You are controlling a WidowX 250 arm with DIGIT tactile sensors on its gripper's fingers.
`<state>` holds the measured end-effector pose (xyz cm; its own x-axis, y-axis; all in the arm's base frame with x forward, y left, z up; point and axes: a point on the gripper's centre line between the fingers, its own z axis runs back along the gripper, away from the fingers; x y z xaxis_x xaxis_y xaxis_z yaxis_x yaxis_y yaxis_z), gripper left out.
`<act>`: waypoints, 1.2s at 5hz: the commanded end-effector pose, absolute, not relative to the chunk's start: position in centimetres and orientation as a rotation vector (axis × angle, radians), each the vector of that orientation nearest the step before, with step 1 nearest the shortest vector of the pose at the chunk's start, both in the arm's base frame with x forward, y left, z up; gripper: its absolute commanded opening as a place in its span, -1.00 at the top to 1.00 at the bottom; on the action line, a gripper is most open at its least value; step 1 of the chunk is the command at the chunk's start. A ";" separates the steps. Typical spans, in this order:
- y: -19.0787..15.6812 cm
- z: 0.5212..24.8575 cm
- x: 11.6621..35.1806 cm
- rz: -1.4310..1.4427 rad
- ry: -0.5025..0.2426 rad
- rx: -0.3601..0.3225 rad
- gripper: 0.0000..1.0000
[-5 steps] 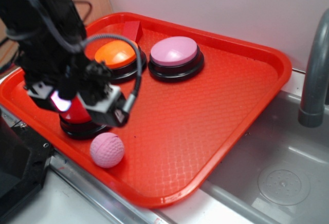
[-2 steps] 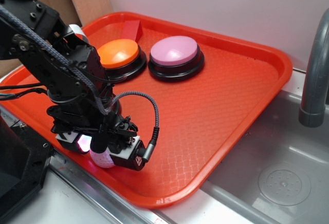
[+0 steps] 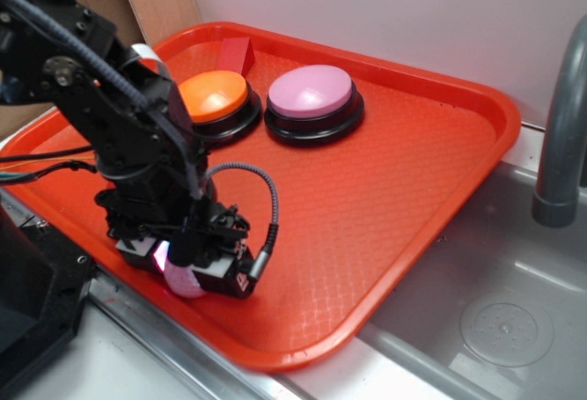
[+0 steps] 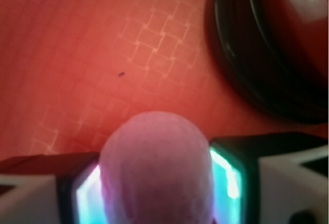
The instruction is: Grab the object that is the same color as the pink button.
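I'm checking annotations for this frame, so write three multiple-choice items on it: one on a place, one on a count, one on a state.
1. Where does the pink ball sit?
A. between the gripper's fingers
B. on the pink button
C. in the sink

2. How many dome buttons show uncovered in the exterior view?
A. one
B. two
C. four

3. How does the ball stand to the finger pads?
A. far above them
B. a pad close on each side
C. outside them, to one side

Answers:
1 A, the wrist view shows the ball between the two lit pads.
2 B, only the orange button and the pink button show clear of the arm.
3 B, a pad flanks each side of the ball.
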<state>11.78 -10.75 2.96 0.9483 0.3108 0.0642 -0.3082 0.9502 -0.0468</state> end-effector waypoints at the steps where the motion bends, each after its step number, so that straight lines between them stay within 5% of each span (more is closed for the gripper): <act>1: -10.0 10.2 17.1 0.049 -0.087 -0.072 1.00; 4: -6.4 21.9 22.3 0.058 -0.211 -0.177 1.00; 6: -5.4 22.2 22.2 0.122 -0.208 -0.198 1.00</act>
